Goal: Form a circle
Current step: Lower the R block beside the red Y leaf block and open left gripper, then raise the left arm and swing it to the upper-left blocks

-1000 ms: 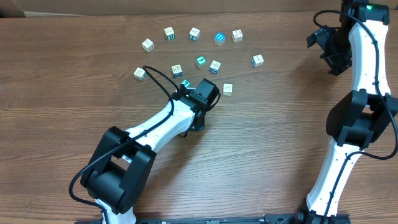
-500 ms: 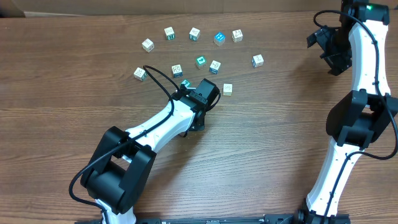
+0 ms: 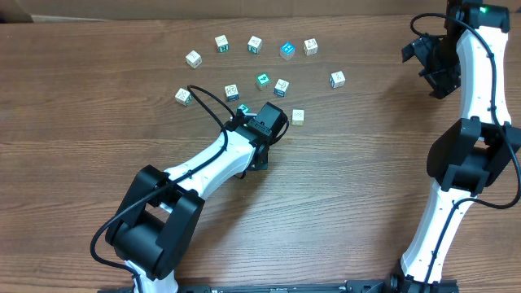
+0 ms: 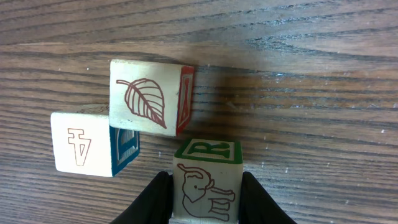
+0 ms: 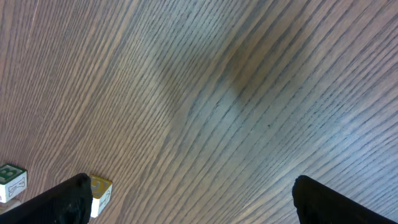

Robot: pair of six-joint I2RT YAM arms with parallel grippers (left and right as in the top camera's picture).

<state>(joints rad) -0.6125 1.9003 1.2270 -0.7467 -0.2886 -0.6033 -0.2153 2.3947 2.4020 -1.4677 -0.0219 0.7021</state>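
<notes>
The left end effector is found clenched on the elephant cube, with a finger pressed to each side and the cube seated on the worktop, its green R face turned away. Just beyond it, the leaf cube and the numeral cube are seen touching each other. Whether the leaf cube touches the held one cannot be told. These three are taken as the circle, which is judged only part-formed. For the step in hand, it is advised that the held cube be slid rather than lifted until it meets the leaf cube. The fingers are then to be opened and drawn straight back, so that the neighbours are not nudged. Farther off, a loose scatter of cubes is noted across the worktop. The right end effector is held fully released, with nothing between its fingers.
</notes>
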